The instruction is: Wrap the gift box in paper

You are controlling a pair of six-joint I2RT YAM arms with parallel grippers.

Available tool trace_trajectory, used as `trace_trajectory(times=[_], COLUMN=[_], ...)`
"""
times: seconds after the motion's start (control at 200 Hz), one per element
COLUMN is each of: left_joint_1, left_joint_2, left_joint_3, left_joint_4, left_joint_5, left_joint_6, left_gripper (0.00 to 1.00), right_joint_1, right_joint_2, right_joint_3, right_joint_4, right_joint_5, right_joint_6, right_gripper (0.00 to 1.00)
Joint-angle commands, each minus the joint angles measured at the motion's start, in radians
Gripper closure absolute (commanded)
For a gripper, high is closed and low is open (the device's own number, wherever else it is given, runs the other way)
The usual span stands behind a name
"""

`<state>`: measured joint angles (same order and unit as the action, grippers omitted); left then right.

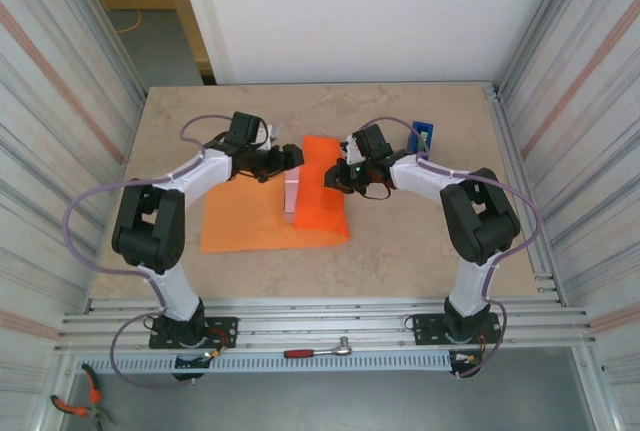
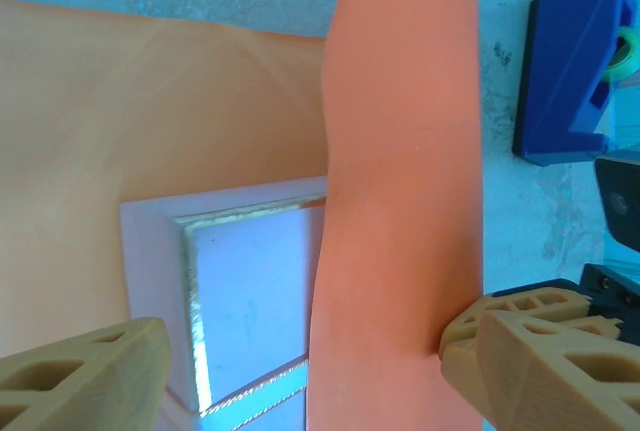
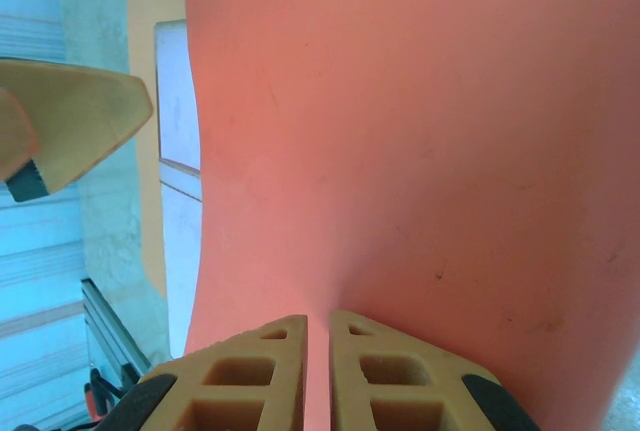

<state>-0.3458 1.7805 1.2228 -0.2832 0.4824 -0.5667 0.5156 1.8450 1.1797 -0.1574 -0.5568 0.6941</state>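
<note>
The orange paper lies flat on the table, and its right part is lifted and folded as a flap over the pale pink gift box. My right gripper is shut on the flap's edge; in the right wrist view the paper runs up from between its pinched fingertips. My left gripper is open at the far end of the box. In the left wrist view it straddles the box and the flap, its right finger overlapping the flap's edge.
A blue tape dispenser stands at the back right, just beyond the flap. A ratchet tool lies on the front rail and pliers lie below it. Metal walls close in both sides.
</note>
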Motion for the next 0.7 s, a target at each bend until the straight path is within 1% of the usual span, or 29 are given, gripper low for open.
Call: trace_trajectory(times=[0.0,0.19,0.381,0.476,0.586,0.696], left_joint_1=[-0.027,-0.053,-0.078,-0.085,-0.088,-0.087], left_joint_2=[0.040,0.069,0.094,0.092,0.069,0.035], left_joint_3=[0.052,0.076,0.081,0.069,0.035,0.000], left_joint_4=[-0.080,-0.135,-0.155,-0.157,-0.155,-0.148], left_joint_5=[-0.053,-0.146,-0.175,-0.185,-0.199,-0.214], left_joint_6=[-0.009,0.006,0.021,0.022,0.017,0.012], left_gripper=[0.19,0.18,0.17,0.21,0.28,0.32], right_joint_1=[0.004,0.004,0.003,0.000,-0.010,-0.019], right_joint_2=[0.016,0.012,0.007,0.001,-0.018,-0.047], right_joint_3=[-0.030,-0.034,-0.033,-0.028,-0.021,-0.015], right_joint_4=[-0.045,-0.035,-0.031,-0.033,-0.034,-0.033], right_joint_5=[-0.010,-0.023,-0.035,-0.043,-0.053,-0.059], right_joint_6=[-0.034,-0.035,-0.034,-0.034,-0.033,-0.027], right_gripper=[0.86,0.86,0.86,0.86,0.85,0.83])
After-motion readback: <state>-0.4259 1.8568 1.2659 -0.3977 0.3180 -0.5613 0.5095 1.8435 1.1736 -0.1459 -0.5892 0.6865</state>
